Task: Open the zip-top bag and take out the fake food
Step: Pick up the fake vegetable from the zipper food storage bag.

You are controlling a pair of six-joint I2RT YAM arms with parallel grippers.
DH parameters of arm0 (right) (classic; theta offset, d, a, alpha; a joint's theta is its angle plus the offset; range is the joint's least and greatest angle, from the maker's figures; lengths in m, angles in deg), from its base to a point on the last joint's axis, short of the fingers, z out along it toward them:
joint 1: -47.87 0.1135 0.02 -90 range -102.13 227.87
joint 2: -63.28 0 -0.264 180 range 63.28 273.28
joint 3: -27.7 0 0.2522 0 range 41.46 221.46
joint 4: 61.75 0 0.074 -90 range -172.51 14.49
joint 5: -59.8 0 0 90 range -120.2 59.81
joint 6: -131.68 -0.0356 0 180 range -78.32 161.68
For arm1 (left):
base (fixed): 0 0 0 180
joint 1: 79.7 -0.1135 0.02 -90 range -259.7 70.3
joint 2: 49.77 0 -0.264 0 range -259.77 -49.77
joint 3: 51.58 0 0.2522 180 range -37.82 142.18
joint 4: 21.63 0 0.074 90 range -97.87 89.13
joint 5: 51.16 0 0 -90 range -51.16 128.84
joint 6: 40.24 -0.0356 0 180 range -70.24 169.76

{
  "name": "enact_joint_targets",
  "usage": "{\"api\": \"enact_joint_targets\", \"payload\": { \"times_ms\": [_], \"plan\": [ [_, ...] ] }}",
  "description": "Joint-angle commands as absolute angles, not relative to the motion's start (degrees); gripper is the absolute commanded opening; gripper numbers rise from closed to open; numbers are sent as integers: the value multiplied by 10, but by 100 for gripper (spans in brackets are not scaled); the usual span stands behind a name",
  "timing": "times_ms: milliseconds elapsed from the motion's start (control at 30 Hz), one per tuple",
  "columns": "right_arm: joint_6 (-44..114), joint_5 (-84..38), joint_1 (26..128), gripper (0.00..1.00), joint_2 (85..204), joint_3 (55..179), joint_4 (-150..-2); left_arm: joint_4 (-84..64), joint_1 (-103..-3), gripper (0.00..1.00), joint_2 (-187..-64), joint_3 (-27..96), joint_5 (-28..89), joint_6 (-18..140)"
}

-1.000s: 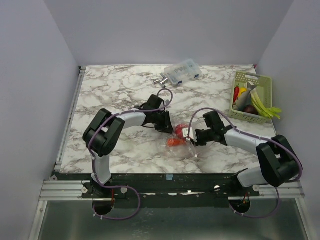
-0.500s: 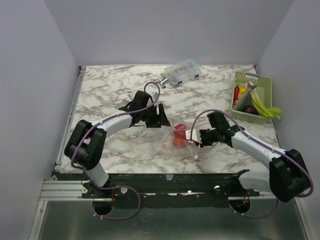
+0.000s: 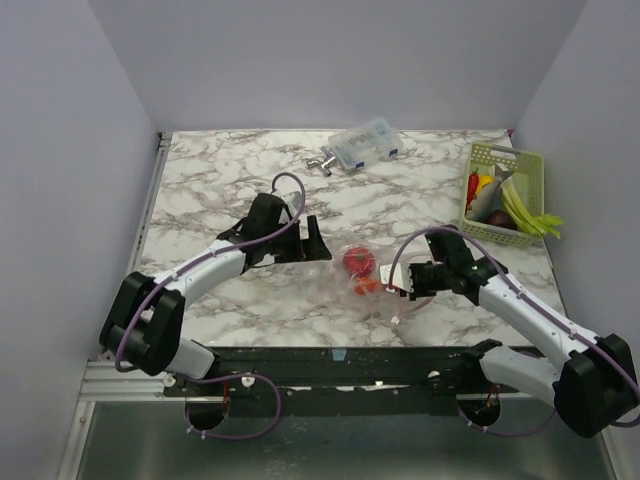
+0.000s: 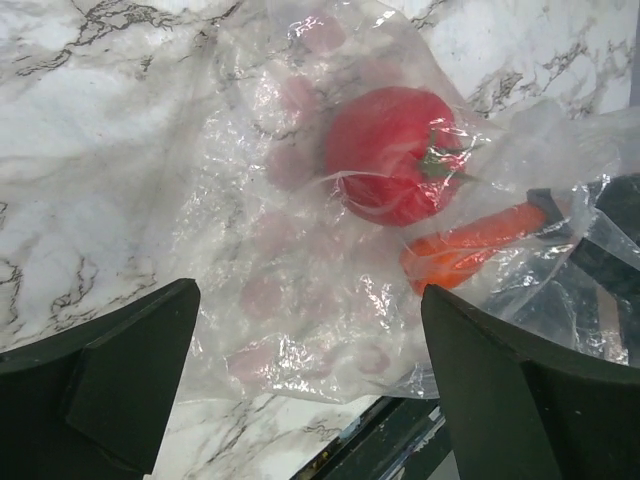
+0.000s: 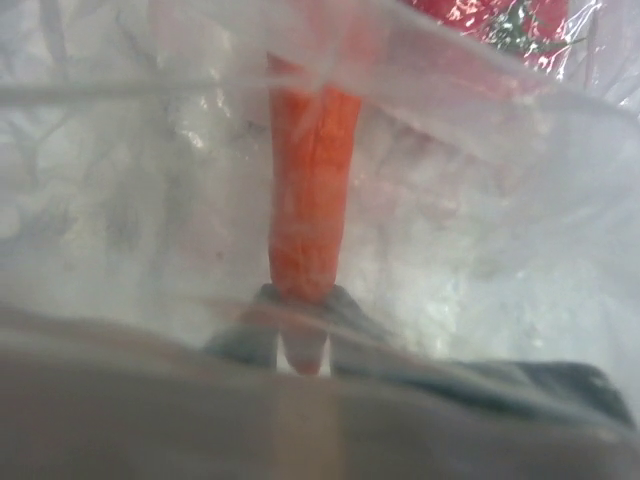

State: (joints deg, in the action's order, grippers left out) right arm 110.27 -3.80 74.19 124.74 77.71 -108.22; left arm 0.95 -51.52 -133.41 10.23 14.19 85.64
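Extraction under way: zip-top bag (image 3: pixel 345 290) lies central, toward the near edge, tomato (image 4: pixel 395 150) and carrot (image 5: pixel 308 190) inside. At its left the left gripper (image 3: pixel 318 240) hangs spread wide; the right gripper (image 3: pixel 395 283) pinches the carrot's tip. Next, judging by this: draw it out rightward. Both wrist views show that pinch.

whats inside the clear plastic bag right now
A red tomato and an orange carrot show through the bag. The carrot's thin end is covered by the right gripper, and crinkled plastic hides whatever might lie beneath the tomato.
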Motion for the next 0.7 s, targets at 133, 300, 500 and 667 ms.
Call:
{"api": "enact_joint_targets", "payload": {
  "times_ms": [133, 300, 500, 667],
  "plan": [
    [1099, -89, 745, 17, 1198, 795, -1162, -25, -523, 98, -1252, 44, 158, 826],
    [1094, -102, 746, 17, 1173, 819, -1209, -45, -524, 98, -1231, -6, 147, 823],
    [1087, -138, 746, 17, 1150, 825, -1255, -62, -531, 98, -1177, -29, 135, 812],
    [1086, -141, 726, 17, 1127, 851, -1321, -63, -565, 99, -1137, -38, 113, 811]
  ]
}}
